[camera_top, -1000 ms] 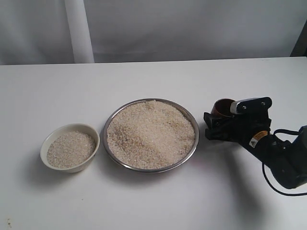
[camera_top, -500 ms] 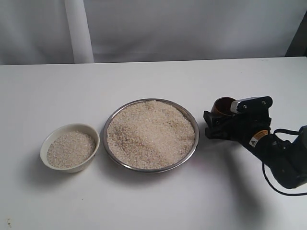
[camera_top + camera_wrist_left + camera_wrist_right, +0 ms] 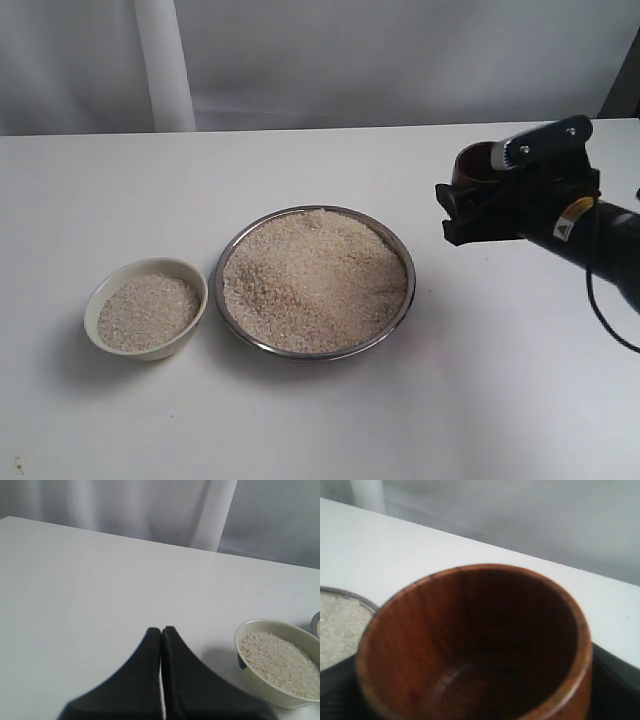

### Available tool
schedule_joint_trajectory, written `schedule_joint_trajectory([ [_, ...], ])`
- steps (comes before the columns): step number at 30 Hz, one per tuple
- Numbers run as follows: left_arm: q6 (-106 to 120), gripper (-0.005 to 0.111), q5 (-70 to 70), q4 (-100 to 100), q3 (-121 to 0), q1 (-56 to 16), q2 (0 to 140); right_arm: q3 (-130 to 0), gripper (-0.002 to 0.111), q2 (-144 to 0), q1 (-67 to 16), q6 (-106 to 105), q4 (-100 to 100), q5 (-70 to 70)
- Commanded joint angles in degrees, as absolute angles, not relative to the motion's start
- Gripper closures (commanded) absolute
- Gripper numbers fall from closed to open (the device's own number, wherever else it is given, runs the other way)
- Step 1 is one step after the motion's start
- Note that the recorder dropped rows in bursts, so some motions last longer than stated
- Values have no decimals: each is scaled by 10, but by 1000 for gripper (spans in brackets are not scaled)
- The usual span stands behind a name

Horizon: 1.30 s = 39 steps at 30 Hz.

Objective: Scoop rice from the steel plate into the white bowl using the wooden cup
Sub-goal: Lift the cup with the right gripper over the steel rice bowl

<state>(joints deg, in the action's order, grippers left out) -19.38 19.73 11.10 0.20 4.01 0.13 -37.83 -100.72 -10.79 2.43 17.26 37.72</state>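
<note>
Right end effector (image 3: 466, 206) clamps wooden cup (image 3: 476, 164).

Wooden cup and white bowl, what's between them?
Between the white bowl and wooden cup lies the steel plate, heaped with rice; the exterior view shows it.

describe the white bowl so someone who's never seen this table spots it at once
On the white table, find the wide steel plate heaped with rice at the centre. The bowl sits right beside it, on the left in the exterior view. It is the smaller cream ceramic vessel with a thick rim, unlike the shiny plate or the brown cup at far right.
</note>
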Motion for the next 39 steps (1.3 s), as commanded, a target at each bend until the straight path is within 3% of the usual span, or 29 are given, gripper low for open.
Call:
schedule_joint_trajectory([
  [1,-195,107,193,113,0,40,0,-408,108,-923,-109,20,283,196],
  [9,-195,107,193,113,0,40,0,-542,108,-851,-165,-18,340,-161],
  [19,-195,107,193,113,0,40,0,-684,108,-851,-268,-199,324,-359],
  [27,-195,107,193,113,0,40,0,-762,108,-906,-280,-445,150,-463],
  [39,-195,107,193,113,0,40,0,-801,108,-1020,-352,-446,146,-494],
])
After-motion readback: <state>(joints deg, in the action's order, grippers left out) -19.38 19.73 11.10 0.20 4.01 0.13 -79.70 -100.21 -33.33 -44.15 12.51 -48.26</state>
